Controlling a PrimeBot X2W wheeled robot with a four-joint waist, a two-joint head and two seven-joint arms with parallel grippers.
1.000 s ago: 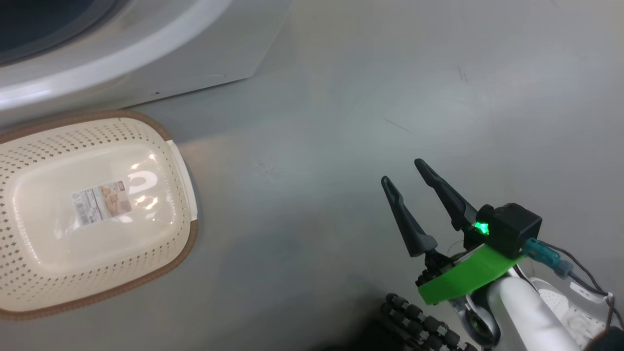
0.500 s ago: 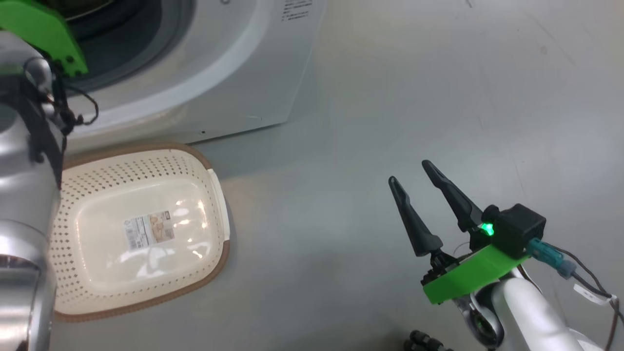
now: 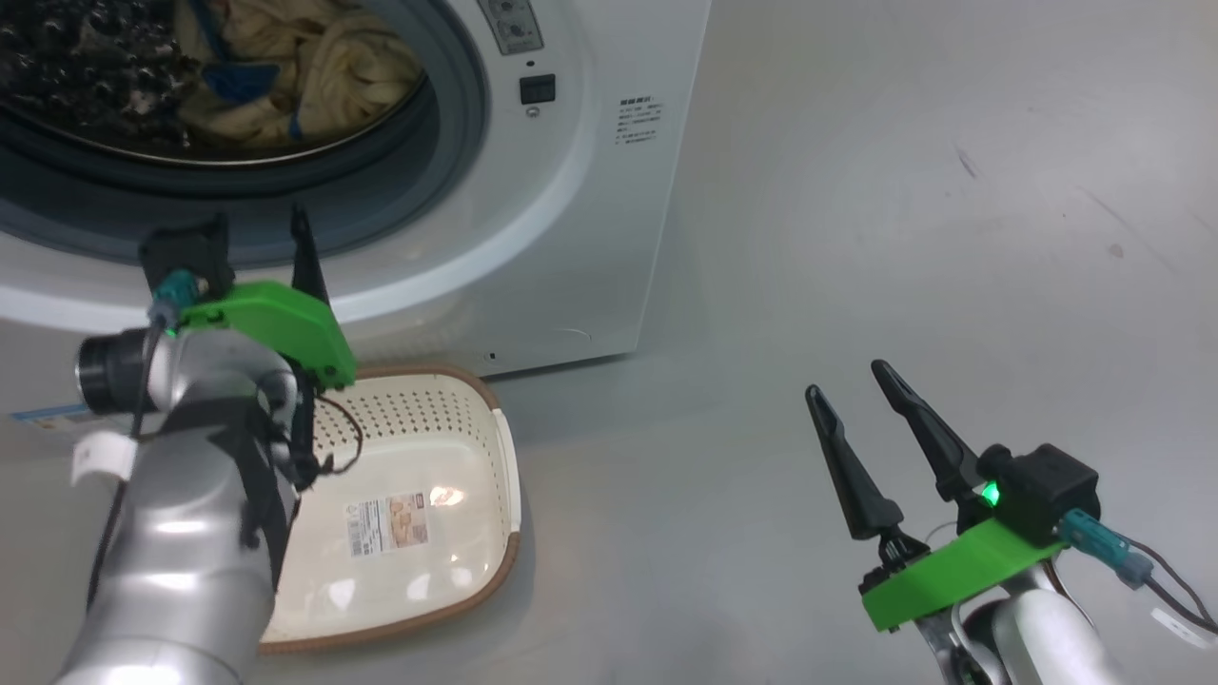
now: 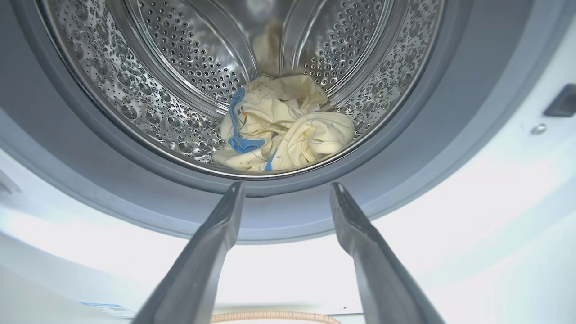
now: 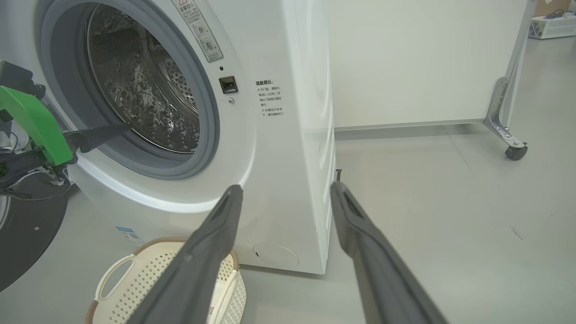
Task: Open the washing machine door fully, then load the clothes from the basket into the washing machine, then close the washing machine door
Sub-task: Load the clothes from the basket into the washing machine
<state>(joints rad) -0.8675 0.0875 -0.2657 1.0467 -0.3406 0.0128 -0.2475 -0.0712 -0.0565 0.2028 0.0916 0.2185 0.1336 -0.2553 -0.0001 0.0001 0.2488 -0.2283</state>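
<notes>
Loading looks done: clothes [image 4: 279, 126] low in the washing machine [image 3: 590, 190] drum, basket [image 3: 428, 419] empty on the floor below. My left claw [image 4: 285, 185] and right claw [image 3: 844, 378] gape wide, empty. Next: swing the door [image 5: 27, 234] shut.

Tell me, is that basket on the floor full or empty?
Empty: the basket shows its bare bottom and a label, with no fabric inside. The cream-yellow clothes lie in the steel drum.

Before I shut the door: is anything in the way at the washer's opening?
Yes: the left gripper, open, sits at the lower edge of the grey seal, pointing into the drum. The clothes lie inside the drum, none over the seal.
</notes>
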